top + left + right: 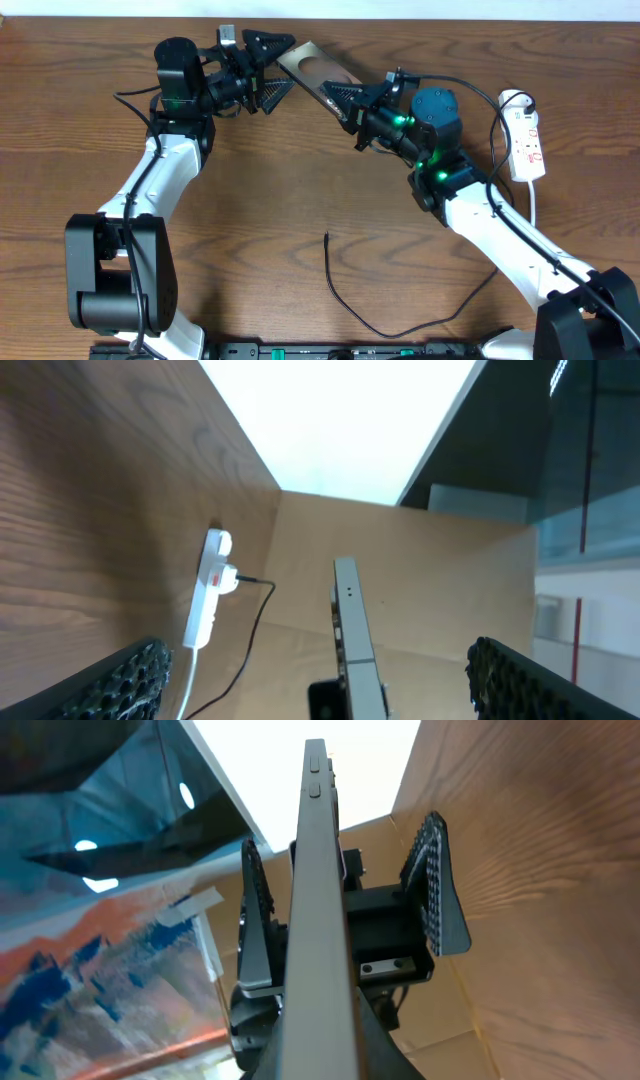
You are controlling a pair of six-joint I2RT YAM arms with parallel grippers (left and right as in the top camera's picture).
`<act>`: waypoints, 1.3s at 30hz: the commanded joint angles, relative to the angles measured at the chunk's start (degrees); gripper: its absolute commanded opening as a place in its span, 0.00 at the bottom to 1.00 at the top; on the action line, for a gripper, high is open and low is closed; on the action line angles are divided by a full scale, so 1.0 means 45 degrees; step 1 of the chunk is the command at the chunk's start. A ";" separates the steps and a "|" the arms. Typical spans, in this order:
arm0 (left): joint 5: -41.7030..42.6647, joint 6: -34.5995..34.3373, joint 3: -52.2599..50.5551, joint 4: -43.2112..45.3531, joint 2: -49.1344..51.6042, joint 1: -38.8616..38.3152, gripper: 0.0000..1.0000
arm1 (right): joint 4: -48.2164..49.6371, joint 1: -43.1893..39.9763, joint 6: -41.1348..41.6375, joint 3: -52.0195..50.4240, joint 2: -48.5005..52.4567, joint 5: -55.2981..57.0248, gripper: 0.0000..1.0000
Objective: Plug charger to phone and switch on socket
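Note:
The phone (318,72) is held off the table at the back, tilted on edge, with my right gripper (347,103) shut on its lower end. In the right wrist view its grey edge (320,910) runs straight up from between my own jaws. My left gripper (289,63) is open, and its fingers straddle the phone's far end without touching it. The left wrist view shows that edge (356,645) standing between the wide-apart pads (120,680). The charger (345,300) lies loose on the table in front, its plug tip (327,237) pointing away. The socket (527,140) lies at the right edge.
The socket's white cord (533,205) runs forward beside my right arm. A white adapter with the black cable is plugged into the socket (205,595). The charger's slack loops along the front edge (400,335).

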 commanded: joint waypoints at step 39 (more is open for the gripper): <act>-0.0899 -0.1064 0.0296 0.0087 -0.0330 -0.0325 0.41 | 0.0379 0.1749 -0.2108 0.0248 -0.0058 0.2268 0.01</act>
